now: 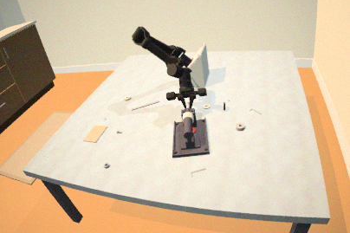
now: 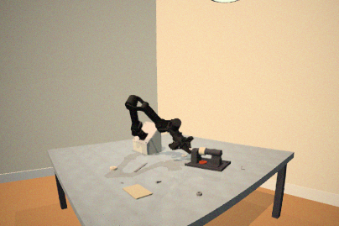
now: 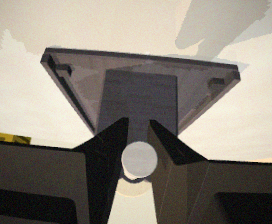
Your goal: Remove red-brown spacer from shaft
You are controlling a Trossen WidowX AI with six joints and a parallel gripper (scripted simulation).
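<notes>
The fixture's dark base plate (image 1: 204, 148) (image 2: 224, 165) (image 3: 87, 77) stands on the table. It carries the big dark housing block (image 2: 215, 158) and a smaller post (image 2: 195, 156). The red-brown spacer (image 1: 193, 130) (image 2: 203, 162) lies low, on the base plate, below the shaft line. A cream spacer (image 1: 187, 116) (image 2: 201, 151) is still up on the shaft line, between post and housing. The shaft's round pale end (image 3: 139, 159) shows between the fingers. My gripper (image 1: 187, 107) (image 2: 190, 151) (image 3: 138, 125) is shut on the shaft at the post side. The shaft's depth inside the housing is hidden.
A white box (image 1: 200, 69) (image 2: 147, 143) stands by the arm's base. Loose rings (image 1: 240, 126) (image 1: 206, 106), a thin rod (image 1: 145, 106), a tan card (image 1: 95, 133) (image 2: 138, 191), a nut (image 1: 106, 165) and a bent key (image 1: 198, 171) lie around the fixture.
</notes>
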